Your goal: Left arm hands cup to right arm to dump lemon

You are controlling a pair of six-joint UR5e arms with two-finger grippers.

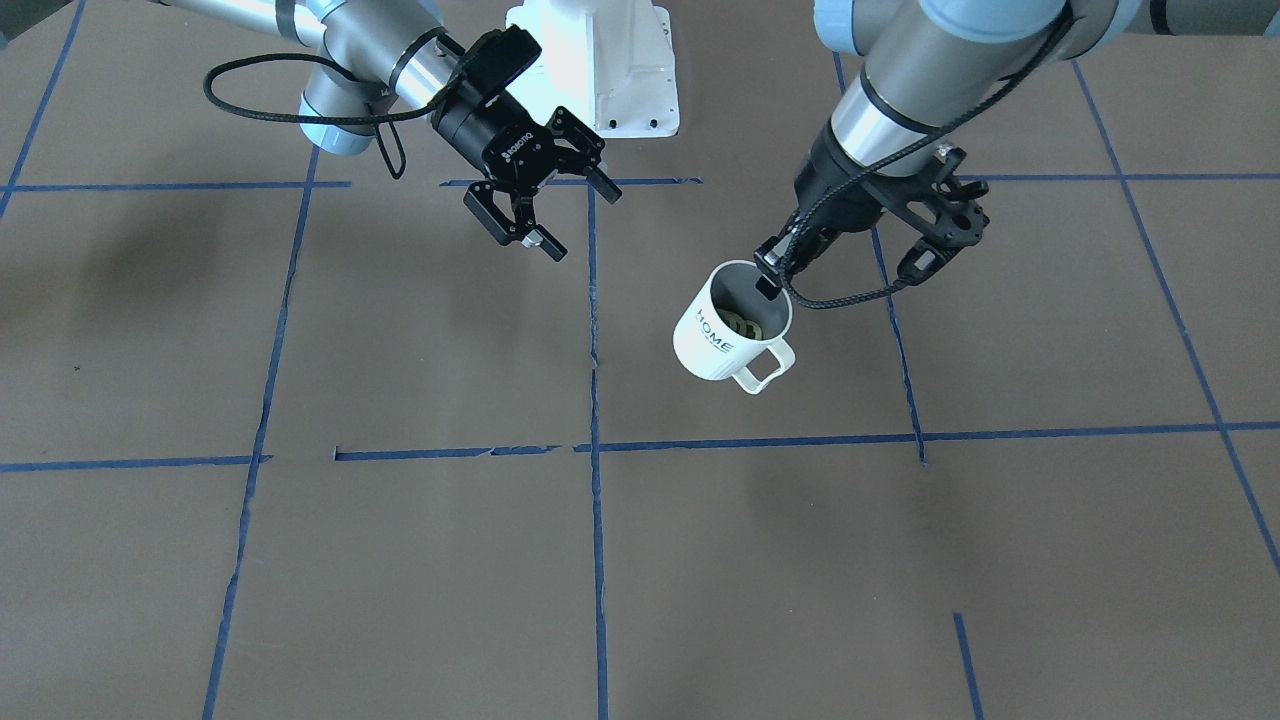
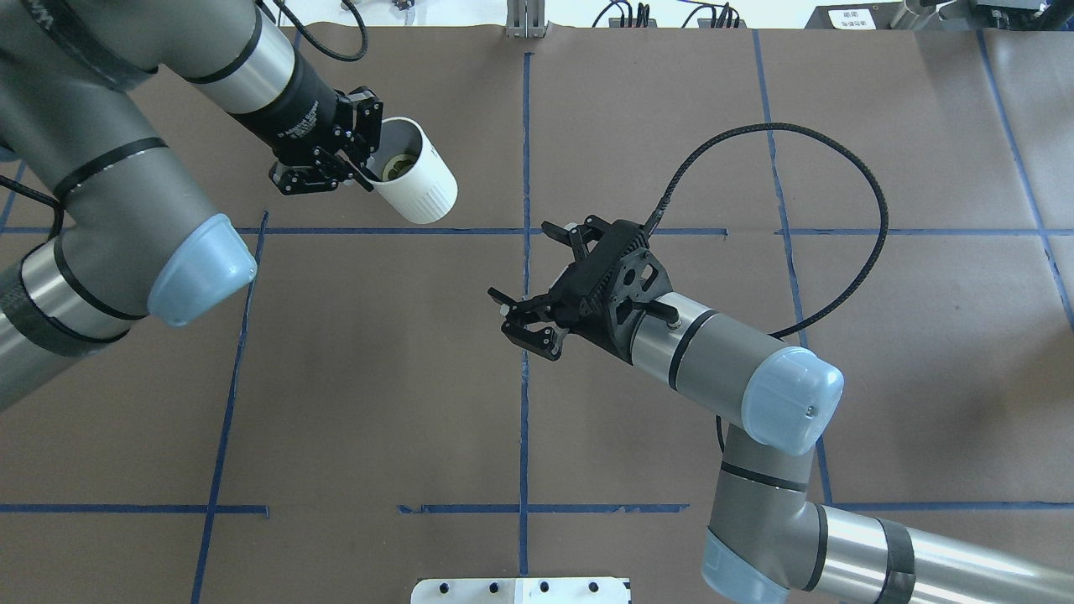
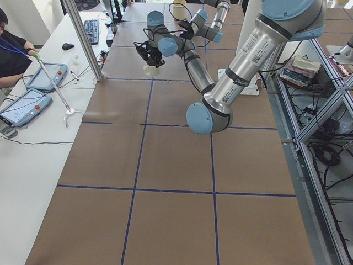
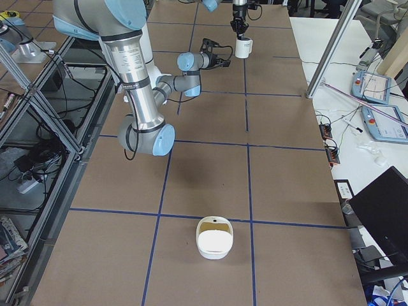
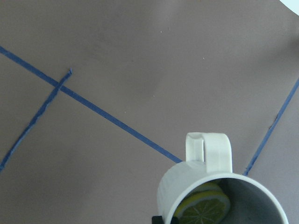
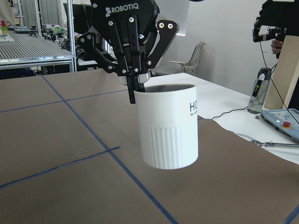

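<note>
The cream-white "HOME" cup (image 1: pixel 722 340) hangs above the table, slightly tilted, with a lemon slice (image 1: pixel 742 325) inside it. My left gripper (image 1: pixel 770 282) is shut on the cup's rim, one finger inside and one outside. The cup also shows in the overhead view (image 2: pixel 415 183), in the left wrist view (image 5: pixel 205 186) with the lemon slice (image 5: pixel 203 206), and in the right wrist view (image 6: pixel 168 126). My right gripper (image 1: pixel 583 222) is open and empty. It is apart from the cup, nearer the table's middle, and also shows in the overhead view (image 2: pixel 524 273).
A white bowl-like container (image 4: pixel 214 237) stands on the table far from both grippers. The white robot base (image 1: pixel 600 60) is at the table's edge. Blue tape lines cross the brown table. An operators' desk with tablets (image 3: pixel 25 105) runs along the far side.
</note>
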